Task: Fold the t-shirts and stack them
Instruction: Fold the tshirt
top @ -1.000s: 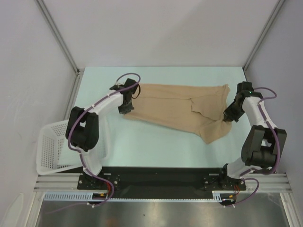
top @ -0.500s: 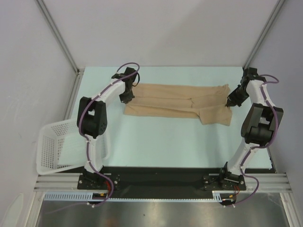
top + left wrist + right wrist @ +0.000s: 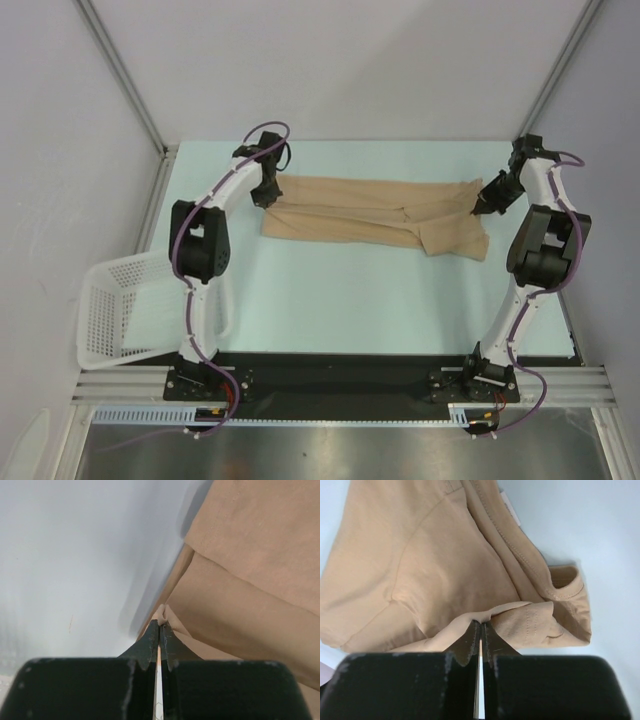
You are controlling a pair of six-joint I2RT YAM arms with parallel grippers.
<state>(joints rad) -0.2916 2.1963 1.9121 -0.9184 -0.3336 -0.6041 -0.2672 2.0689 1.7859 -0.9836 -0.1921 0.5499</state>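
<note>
A tan t-shirt point(image 3: 375, 213) lies stretched across the far half of the table as a long folded strip. My left gripper point(image 3: 264, 196) is shut on the shirt's left end; the left wrist view shows a pinch of tan cloth point(image 3: 165, 612) between the tips of the left gripper point(image 3: 160, 624). My right gripper point(image 3: 484, 204) is shut on the shirt's right end; in the right wrist view a fold of cloth point(image 3: 485, 615) sits in the closed tips of the right gripper point(image 3: 481, 623), with the collar point(image 3: 560, 580) beside it.
A white lattice basket point(image 3: 115, 310) lies tipped at the table's left near edge. Grey enclosure walls and metal posts point(image 3: 125, 85) stand close behind and beside the table point(image 3: 340, 300). Both arms reach far out toward the back.
Both grippers have carried the shirt's ends away from the bases toward the far edge. The near flap has been laid over, so the shirt is now a narrower, straighter strip.
</note>
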